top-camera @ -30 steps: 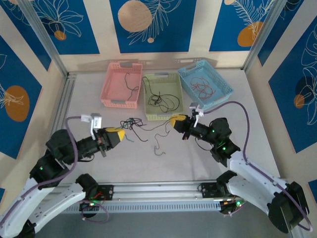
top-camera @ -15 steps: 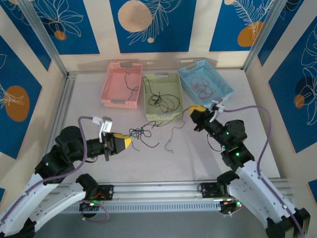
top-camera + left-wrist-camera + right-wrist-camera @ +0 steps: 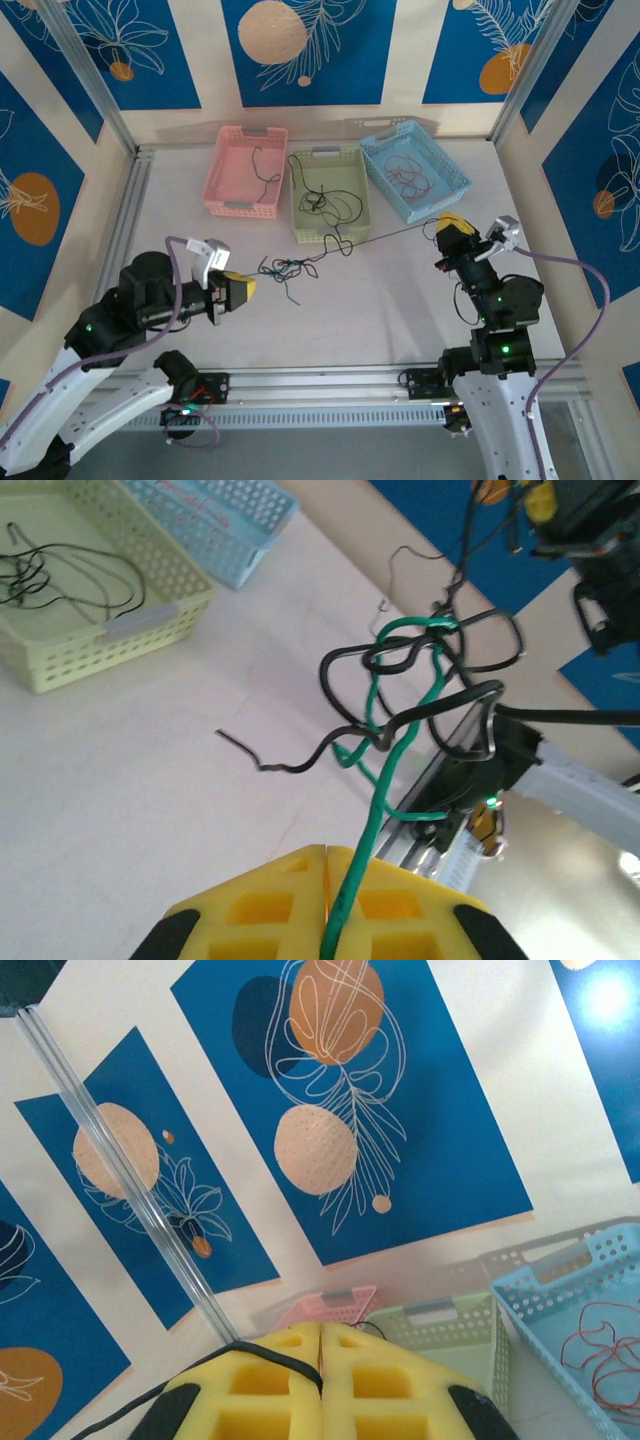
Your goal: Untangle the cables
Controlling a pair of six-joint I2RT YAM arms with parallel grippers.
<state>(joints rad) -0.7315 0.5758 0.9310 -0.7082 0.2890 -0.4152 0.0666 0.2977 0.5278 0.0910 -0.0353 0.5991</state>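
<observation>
The right hand (image 3: 452,222) pulled away to the right of the green basket (image 3: 297,200), pinching a black cable (image 3: 390,235) — now tight. The left hand (image 3: 243,288) pinches a green cable (image 3: 378,815); the clump (image 3: 285,266) before the basket should loosen.

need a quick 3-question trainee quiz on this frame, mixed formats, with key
1. True or false: the left gripper is shut on a green cable.
2. Which basket holds the reddish-brown cables? A pink, B green, C blue.
3. Fill in: the taut black cable runs from the clump to the ___ gripper.
Key: 1 true; 2 C, the blue basket; 3 right: the right gripper is shut on it.
</observation>
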